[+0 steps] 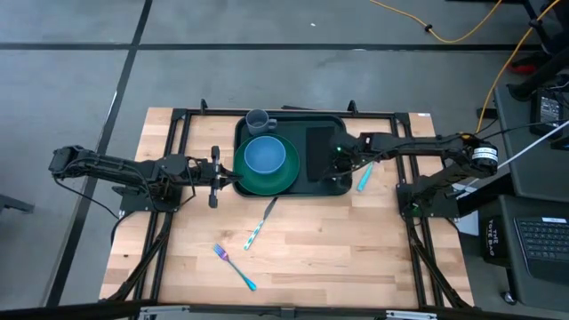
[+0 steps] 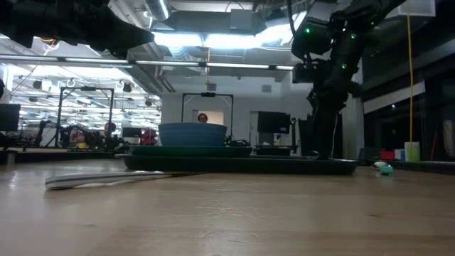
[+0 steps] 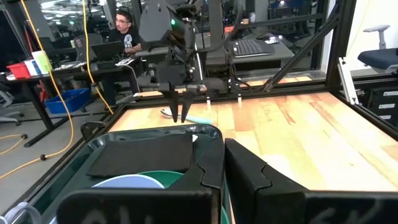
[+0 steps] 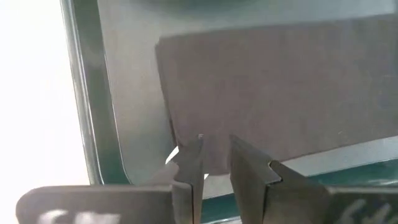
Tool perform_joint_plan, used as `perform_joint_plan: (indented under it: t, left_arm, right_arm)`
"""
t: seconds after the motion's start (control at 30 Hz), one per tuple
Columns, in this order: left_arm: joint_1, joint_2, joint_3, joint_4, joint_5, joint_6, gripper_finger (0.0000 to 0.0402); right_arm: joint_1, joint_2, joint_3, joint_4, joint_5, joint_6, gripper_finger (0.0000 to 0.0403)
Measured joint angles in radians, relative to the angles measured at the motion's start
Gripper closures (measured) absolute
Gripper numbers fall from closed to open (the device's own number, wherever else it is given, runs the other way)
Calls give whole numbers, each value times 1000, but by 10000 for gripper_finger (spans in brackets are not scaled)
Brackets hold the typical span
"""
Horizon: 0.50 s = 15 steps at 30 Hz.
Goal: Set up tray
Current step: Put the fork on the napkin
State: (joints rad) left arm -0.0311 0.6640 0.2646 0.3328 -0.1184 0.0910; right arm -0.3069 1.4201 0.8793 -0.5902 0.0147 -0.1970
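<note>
right gripper (image 4: 211,155) over napkin (image 4: 280,87) in tray (image 1: 333,187)

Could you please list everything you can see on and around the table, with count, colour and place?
Large rectangular plastic tray: one, dark green, far middle of the table.
Round plate: one, green, in the tray's left half.
Bowl: one, blue, on the plate.
Cup: one, grey, at the tray's far left corner.
Flat rectangular napkin: one, black, in the tray's right half.
Knife: one, teal handle, on the wood in front of the tray.
Fork: one, purple and teal, nearer the front edge.
Teal-handled utensil: one, right of the tray.
Left claw: shut, at the tray's left rim.
Right claw: slightly parted, over the napkin's near right corner.
</note>
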Motion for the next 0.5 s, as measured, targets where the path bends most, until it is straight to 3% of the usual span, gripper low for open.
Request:
perform_joint_plan:
  t: [0.23,0.5]
  left_arm:
    - [0,0,0,0,0,0,397]
    - [0,0,0,0,0,0,398]
  right_arm:
    - [27,-3,113,-113,68,8,332]
    - [121,-52,148,-129,64,39,382]
